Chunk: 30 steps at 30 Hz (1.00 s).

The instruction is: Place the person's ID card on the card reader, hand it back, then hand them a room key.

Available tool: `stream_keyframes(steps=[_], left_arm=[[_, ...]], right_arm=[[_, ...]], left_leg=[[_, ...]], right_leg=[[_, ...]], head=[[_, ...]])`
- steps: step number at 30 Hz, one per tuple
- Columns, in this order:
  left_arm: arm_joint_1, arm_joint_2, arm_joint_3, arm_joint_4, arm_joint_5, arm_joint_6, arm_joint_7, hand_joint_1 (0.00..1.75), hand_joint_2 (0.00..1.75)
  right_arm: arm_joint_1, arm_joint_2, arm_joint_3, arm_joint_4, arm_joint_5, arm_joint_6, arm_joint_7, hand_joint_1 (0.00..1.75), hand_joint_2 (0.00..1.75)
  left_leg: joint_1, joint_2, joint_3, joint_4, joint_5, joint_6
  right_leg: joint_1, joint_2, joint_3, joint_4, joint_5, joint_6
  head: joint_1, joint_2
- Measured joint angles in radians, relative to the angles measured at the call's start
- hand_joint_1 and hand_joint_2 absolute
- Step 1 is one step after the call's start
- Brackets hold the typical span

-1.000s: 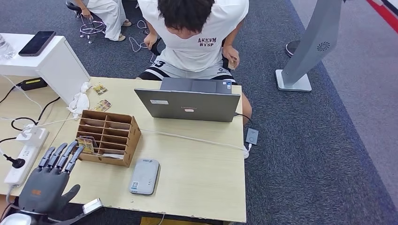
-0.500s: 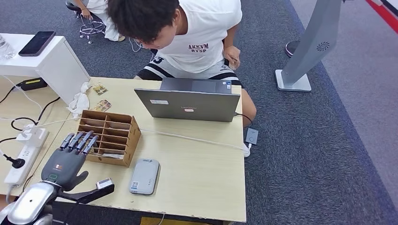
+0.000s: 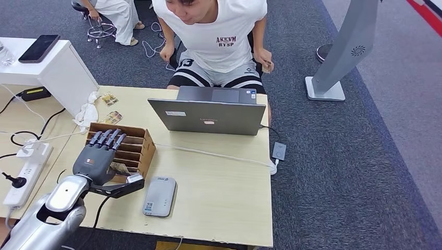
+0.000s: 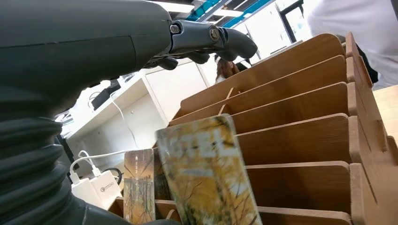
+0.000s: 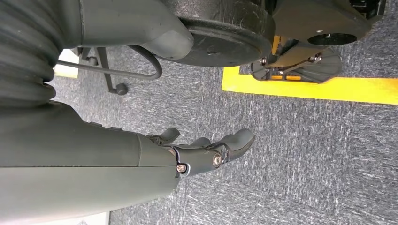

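Observation:
My left hand [image 3: 99, 156] hovers over the wooden card organizer [image 3: 136, 139], fingers stretched out across its slots and thumb spread toward the card reader; it holds nothing. Yellow-printed room key cards [image 4: 206, 173] stand in a near slot just under the palm, and one shows beside the hand [image 3: 123, 168]. The grey card reader [image 3: 160, 195] lies flat on the table, right of the organizer, with nothing on it. A person [image 3: 224, 36] sits behind the laptop and holds a small brownish card [image 3: 267, 65] by their side. My right hand [image 5: 206, 152] hangs over the carpet, fingers loosely apart and empty.
An open laptop [image 3: 208, 115] stands at the table's far side, a cable [image 3: 208, 152] running across the table in front of it. A power strip [image 3: 26, 172] lies left, and a white cabinet [image 3: 62, 67] carries a phone [image 3: 39, 47]. Loose cards [image 3: 111, 99] lie near it. A grey stand [image 3: 341, 57] rises at the right.
My left hand has moved forward and to the right, from the table's near-left corner to above the organizer. The person has straightened up behind the laptop.

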Motion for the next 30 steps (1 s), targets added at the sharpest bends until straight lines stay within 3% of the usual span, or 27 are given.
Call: stream_keyframes(steps=[18, 30], left_arm=[[0.077, 0.031, -0.036, -0.111, 0.008, 0.022, 0.0, 0.0, 1.75], [0.27, 0.143, -0.048, -0.351, 0.016, 0.069, 0.023, 0.0, 1.75]], right_arm=[[0.05, 0.083, -0.13, -0.109, 0.1, 0.07, 0.039, 0.0, 1.75], [0.117, 0.142, -0.177, -0.217, 0.123, 0.13, 0.079, 0.0, 1.75]], left_leg=[[0.0, 0.001, 0.0, 0.0, 0.0, 0.0], [0.0, 0.001, -0.002, 0.0, -0.001, 0.0]], right_leg=[[0.0, 0.0, 0.0, 0.0, 0.0, 0.0], [0.0, 0.0, -0.001, 0.0, -0.002, 0.0]], head=[[0.0, 0.0], [-0.001, 0.0]])
